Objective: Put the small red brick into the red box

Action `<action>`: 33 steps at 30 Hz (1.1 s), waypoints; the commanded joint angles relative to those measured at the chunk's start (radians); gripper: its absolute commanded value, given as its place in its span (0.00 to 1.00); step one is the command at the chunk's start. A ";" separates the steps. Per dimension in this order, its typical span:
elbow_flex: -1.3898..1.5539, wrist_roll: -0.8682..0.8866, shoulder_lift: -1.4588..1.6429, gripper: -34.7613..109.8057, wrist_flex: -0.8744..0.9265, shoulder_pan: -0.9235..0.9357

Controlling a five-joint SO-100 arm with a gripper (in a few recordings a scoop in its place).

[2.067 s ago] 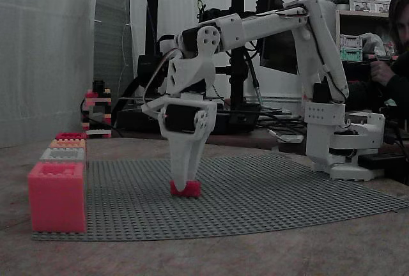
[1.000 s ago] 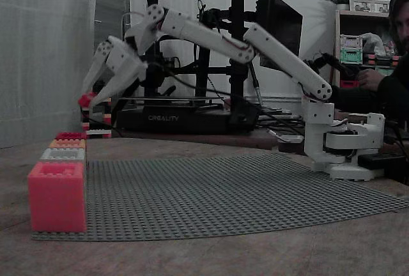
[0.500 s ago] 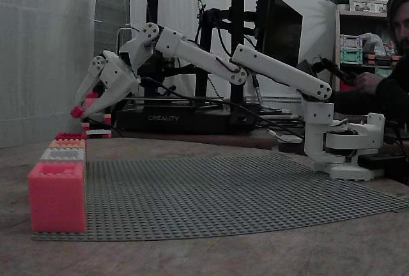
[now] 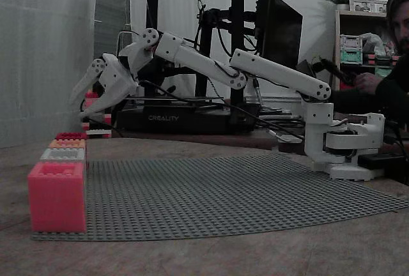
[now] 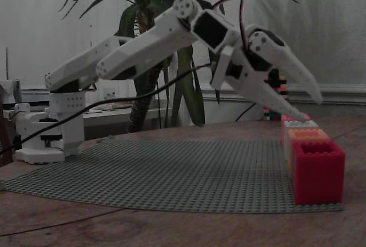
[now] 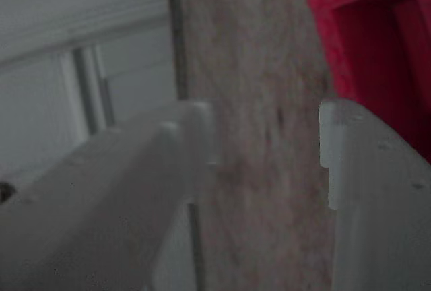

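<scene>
Above the far end of the box row, the jaws [image 6: 266,143] now stand released and empty; the red box [image 6: 377,42] lies at two o'clock in the wrist view, so the small red brick has probably dropped in.
</scene>
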 commanded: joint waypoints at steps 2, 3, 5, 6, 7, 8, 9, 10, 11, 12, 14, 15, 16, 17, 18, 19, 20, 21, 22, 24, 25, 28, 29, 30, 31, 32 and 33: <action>0.052 0.006 0.210 0.24 -0.023 0.000; 0.101 0.011 0.268 0.24 -0.023 -0.003; 0.212 0.015 0.393 0.24 -0.021 -0.012; 0.287 0.009 0.460 0.24 -0.021 -0.018; 0.364 -0.002 0.528 0.24 -0.023 -0.026; 0.449 -0.015 0.603 0.24 -0.023 -0.034; 0.540 -0.035 0.672 0.24 -0.026 -0.043; 0.652 -0.055 0.753 0.24 -0.034 -0.052; 0.779 -0.069 0.844 0.24 -0.058 -0.060; 0.925 -0.078 0.945 0.24 -0.094 -0.069; 1.158 -0.129 1.109 0.24 -0.118 -0.098; 1.276 -0.156 1.187 0.24 -0.118 -0.117; 1.399 -0.184 1.270 0.24 -0.123 -0.135; 1.526 -0.198 1.351 0.24 -0.130 -0.155; 1.646 -0.186 1.425 0.24 -0.135 -0.173; 1.764 -0.184 1.500 0.24 -0.144 -0.189; 1.885 -0.184 1.577 0.24 -0.156 -0.204; 1.997 -0.175 1.647 0.24 -0.164 -0.219; 2.098 -0.149 1.720 0.24 -0.172 -0.232; 2.279 -0.114 1.861 0.24 -0.175 -0.253; 2.359 -0.098 1.933 0.24 -0.173 -0.262; 2.585 -0.072 2.143 0.24 -0.158 -0.295; 2.652 -0.063 2.210 0.24 -0.153 -0.305; 2.717 -0.061 2.281 0.24 -0.153 -0.313; 2.769 -0.052 2.339 0.24 -0.147 -0.316; 2.812 -0.043 2.390 0.24 -0.135 -0.316; 2.849 -0.035 2.441 0.24 -0.112 -0.316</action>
